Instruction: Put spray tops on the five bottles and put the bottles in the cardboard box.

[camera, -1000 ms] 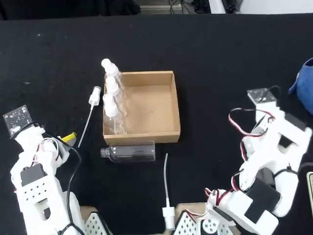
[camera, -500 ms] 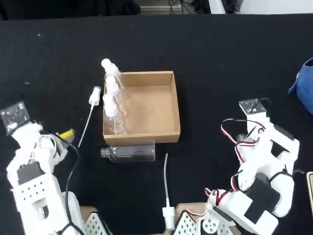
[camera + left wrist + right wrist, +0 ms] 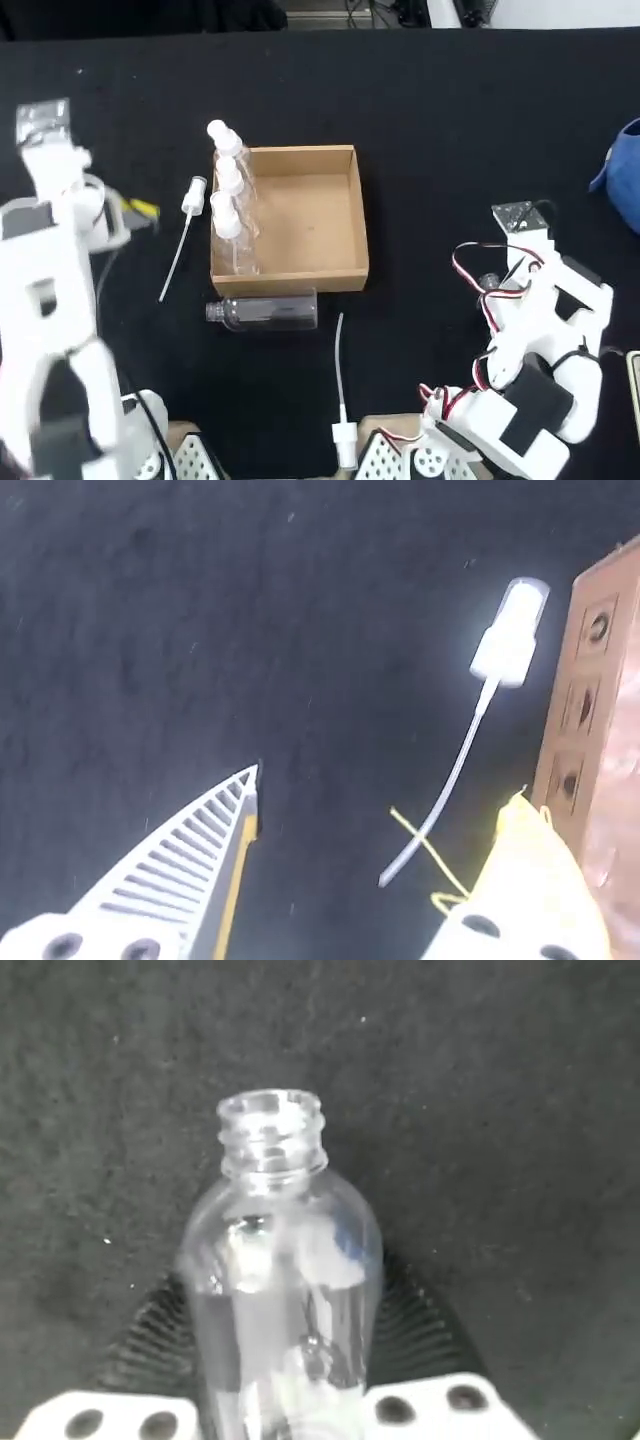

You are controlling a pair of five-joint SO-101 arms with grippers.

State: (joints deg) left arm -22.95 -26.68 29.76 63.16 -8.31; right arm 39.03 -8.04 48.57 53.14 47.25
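Observation:
The cardboard box (image 3: 310, 215) stands mid-table with three capped bottles (image 3: 228, 178) upright along its left wall. One uncapped bottle (image 3: 265, 310) lies on its side in front of the box. A spray top (image 3: 192, 195) with its long tube lies left of the box, and in the left wrist view this spray top (image 3: 510, 630) is just ahead of my open left gripper (image 3: 370, 820). Another spray top (image 3: 345, 440) lies at the front edge. My right gripper (image 3: 285, 1360) is shut on a clear bottle (image 3: 280, 1260) with no cap, held at the right of the table.
The box's outer wall (image 3: 590, 710) is close beside my left gripper. A blue object (image 3: 620, 170) sits at the right edge. Black cloth covers the table. The arm bases (image 3: 400, 455) stand along the front edge.
My left arm has lifted and swung toward the back, bringing its gripper near the spray top left of the box. The right arm shifted slightly left with its bottle, then held.

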